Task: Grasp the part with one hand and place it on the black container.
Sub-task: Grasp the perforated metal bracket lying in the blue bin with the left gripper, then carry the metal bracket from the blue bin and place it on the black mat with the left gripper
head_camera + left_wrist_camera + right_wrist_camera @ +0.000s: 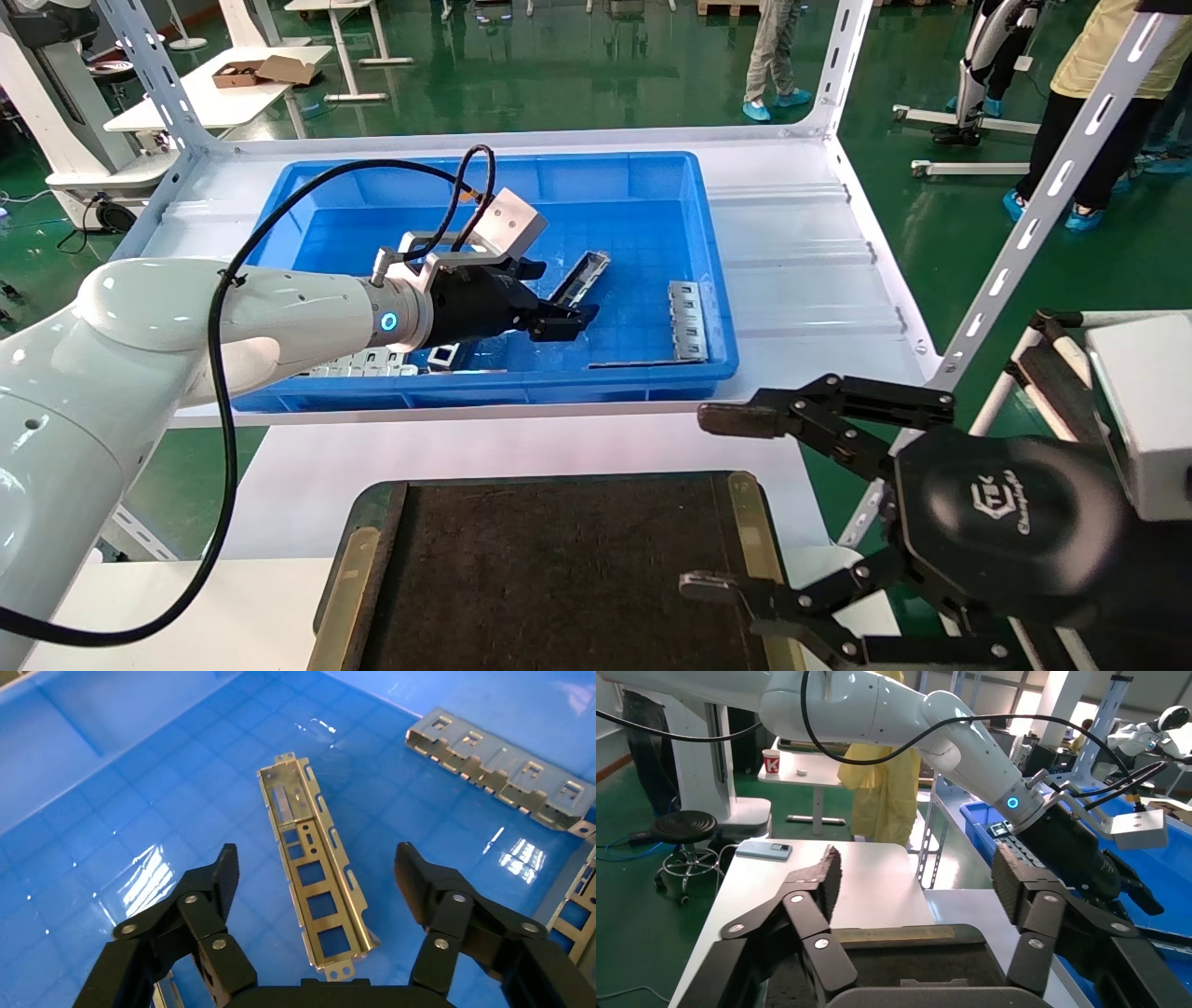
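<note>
The part (582, 277) is a slim grey metal channel with rectangular cutouts, lying flat on the floor of the blue bin (307, 186). My left gripper (559, 317) reaches into the bin and is open. In the left wrist view the part (309, 839) lies lengthwise between the spread fingers of that gripper (318, 874), untouched. The black container (559, 568) is a flat matte tray with brass side strips, at the table's front. My right gripper (712, 503) is open and empty over the tray's right edge; it also shows in the right wrist view (919, 874) above the tray (905, 966).
A flat grey plate with tabs (684, 320) lies in the bin's right part, also seen in the left wrist view (499, 769). A ladder-like grey strip (363, 368) lies at the bin's front left wall. White perforated frame posts (1024, 233) stand at the table's corners.
</note>
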Controlling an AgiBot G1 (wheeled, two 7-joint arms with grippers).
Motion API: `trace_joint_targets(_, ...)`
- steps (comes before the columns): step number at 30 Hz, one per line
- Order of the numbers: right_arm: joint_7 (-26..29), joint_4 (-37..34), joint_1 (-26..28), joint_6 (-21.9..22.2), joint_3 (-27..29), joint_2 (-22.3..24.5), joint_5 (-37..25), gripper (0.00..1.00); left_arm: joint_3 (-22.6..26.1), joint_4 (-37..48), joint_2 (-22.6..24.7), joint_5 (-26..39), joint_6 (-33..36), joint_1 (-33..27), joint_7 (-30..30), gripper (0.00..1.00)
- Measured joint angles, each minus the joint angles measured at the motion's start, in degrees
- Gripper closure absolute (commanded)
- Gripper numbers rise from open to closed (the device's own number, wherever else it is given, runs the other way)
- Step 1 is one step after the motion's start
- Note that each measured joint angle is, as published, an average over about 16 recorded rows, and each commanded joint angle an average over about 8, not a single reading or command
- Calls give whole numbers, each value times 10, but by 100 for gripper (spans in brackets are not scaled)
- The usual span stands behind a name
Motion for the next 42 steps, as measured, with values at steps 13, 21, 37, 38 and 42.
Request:
trace_joint_targets(13, 0, 0, 0, 0, 0, 0, 0, 100, 32, 4, -1, -31, -13, 5, -11, 100)
trace_joint_targets(21, 0, 0, 0, 0, 0, 0, 0, 100, 47, 5, -2, -49, -19, 5, -13, 100)
trace_joint_targets(37, 0, 0, 0, 0, 0, 0, 0, 100, 41, -21, -19, -120, -6, -33, 15, 100)
trace_joint_targets(38, 0, 0, 0, 0, 0, 0, 0, 100, 39, -25, -24, -126, 10, -35, 19, 100)
trace_joint_targets(42, 0, 0, 0, 0, 0, 0, 0, 100, 29, -42, -52, -157, 107, -41, 40, 100)
